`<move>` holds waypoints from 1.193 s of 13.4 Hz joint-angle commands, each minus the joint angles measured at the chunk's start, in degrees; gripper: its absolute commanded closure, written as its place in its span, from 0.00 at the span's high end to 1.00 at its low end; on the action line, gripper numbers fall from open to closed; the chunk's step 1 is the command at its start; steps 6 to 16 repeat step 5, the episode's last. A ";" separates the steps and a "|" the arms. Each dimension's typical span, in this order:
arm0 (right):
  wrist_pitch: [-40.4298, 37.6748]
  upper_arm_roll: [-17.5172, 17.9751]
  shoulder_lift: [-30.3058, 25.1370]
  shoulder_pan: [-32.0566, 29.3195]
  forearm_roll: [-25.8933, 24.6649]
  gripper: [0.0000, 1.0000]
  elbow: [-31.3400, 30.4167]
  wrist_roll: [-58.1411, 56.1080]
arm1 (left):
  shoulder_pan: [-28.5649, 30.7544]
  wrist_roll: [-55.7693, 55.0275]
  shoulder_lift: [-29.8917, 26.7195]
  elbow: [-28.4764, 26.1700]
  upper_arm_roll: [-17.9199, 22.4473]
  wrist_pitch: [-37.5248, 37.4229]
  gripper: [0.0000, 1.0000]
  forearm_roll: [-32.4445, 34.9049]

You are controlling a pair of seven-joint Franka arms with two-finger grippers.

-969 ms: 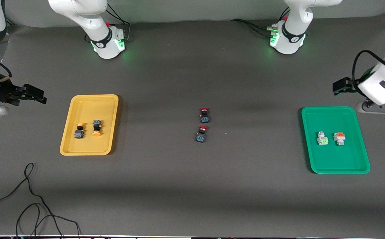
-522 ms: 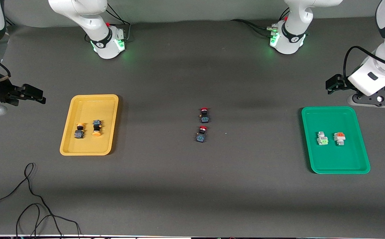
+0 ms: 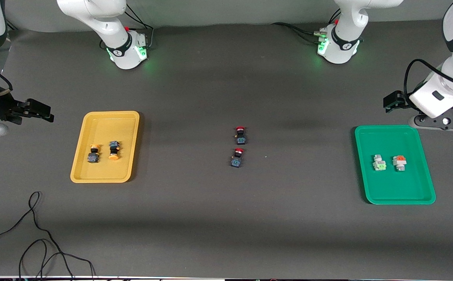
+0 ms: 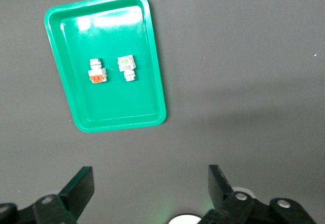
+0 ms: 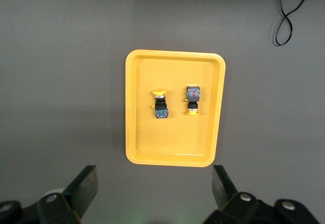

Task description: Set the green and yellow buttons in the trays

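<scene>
Wide free table around both trays; only two small switches stand in the middle.

The yellow tray [image 3: 105, 146] and the green tray [image 3: 395, 164] lie well apart, each holding two buttons with free floor around them. Between the trays, two red-capped switches [image 3: 238, 151] stand close together, the only obstacle there. A loose black cable [image 3: 35, 234] lies near the front camera, at the right arm's end of the table.

Left gripper [image 4: 147, 193] raised, jaws apart; right gripper [image 5: 155, 191] likewise.
</scene>
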 commanded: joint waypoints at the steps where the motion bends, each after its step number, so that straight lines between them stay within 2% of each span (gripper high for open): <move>1: -0.36 0.10 0.27 0.36 -0.94 1.00 0.98 1.33 | -0.45 -0.27 0.49 1.47 0.77 -2.11 1.00 -0.51; 16: -0.36 0.10 0.27 0.36 -0.94 1.00 0.98 1.33 | 0.69 -0.10 0.49 1.39 0.77 -2.82 1.00 -0.51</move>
